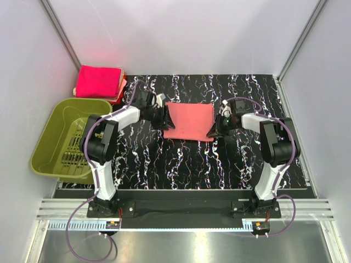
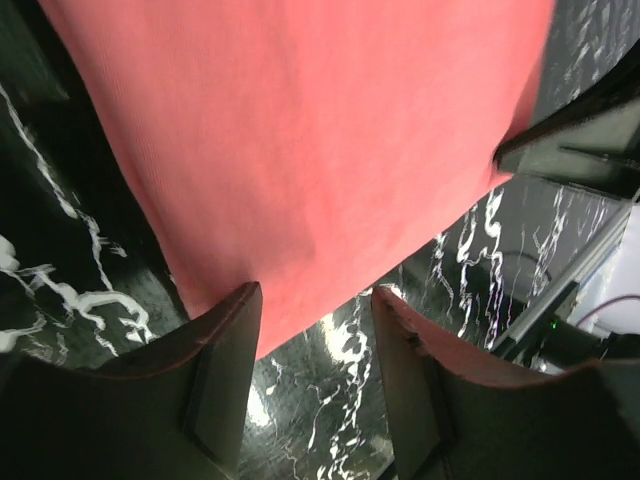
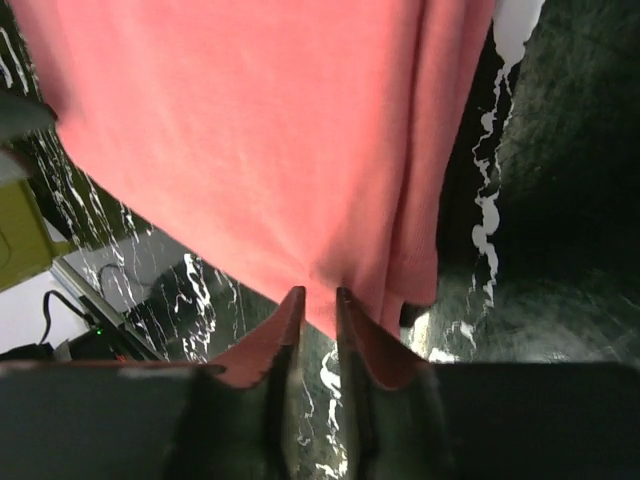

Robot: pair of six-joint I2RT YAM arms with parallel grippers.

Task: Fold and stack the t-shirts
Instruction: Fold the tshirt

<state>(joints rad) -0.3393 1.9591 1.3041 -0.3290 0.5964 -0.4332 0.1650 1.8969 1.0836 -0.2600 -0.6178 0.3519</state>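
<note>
Top external view: the salmon t-shirt (image 1: 189, 120) is lying flat in the middle of the black marbled counter (image 1: 181, 159). The left tool (image 1: 163, 118) is sitting at its left edge and the right tool (image 1: 214, 131) at its near right corner. The folded magenta t-shirts (image 1: 98, 81) are resting stacked at the far left corner, just beyond the olive basket (image 1: 46, 148). Both tools' fingers are looking too small and dark here to judge.

Left wrist view: the left tool (image 2: 315, 300) is standing open with its fingers well apart. The salmon t-shirt (image 2: 320, 140) is filling the upper frame, its edge reaching one fingertip (image 2: 240, 300) while bare counter is showing in the gap. The shirt is running out of the frame at the top.

Right wrist view: the right tool (image 3: 320, 295) is showing only a thin slit between its fingers. The shirt's (image 3: 250, 140) hem is meeting the tips. Whether cloth is being pinched there cannot be told.
</note>
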